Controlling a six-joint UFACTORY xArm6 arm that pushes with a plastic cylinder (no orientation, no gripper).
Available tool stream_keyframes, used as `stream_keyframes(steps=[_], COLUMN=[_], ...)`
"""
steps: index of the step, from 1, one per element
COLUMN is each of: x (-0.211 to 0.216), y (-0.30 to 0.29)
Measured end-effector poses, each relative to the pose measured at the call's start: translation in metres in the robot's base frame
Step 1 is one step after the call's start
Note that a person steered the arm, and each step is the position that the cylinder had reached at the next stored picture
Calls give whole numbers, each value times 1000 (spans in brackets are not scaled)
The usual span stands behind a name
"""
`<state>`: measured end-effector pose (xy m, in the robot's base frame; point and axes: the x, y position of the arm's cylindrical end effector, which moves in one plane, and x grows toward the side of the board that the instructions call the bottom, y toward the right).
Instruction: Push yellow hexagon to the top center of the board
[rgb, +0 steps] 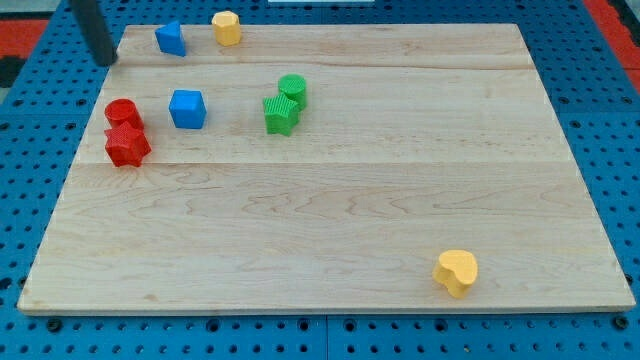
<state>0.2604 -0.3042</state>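
Note:
The yellow hexagon sits at the board's top edge, left of centre. My tip is at the top left corner of the board, left of a blue block that lies between it and the hexagon. The rod rises out of the view's top.
A blue cube lies left of centre. A red cylinder and a red star-like block touch at the left. A green cylinder and a green star-like block touch near the upper middle. A yellow heart-like block lies at the bottom right.

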Motion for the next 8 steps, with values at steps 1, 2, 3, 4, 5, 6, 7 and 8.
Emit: stream_keyframes(steps=[1, 2, 3, 4, 5, 6, 7, 8], x=[-43, -67, -69, -69, -66, -69, -69, -69], y=[0, 4, 9, 16, 112, 142, 153, 194])
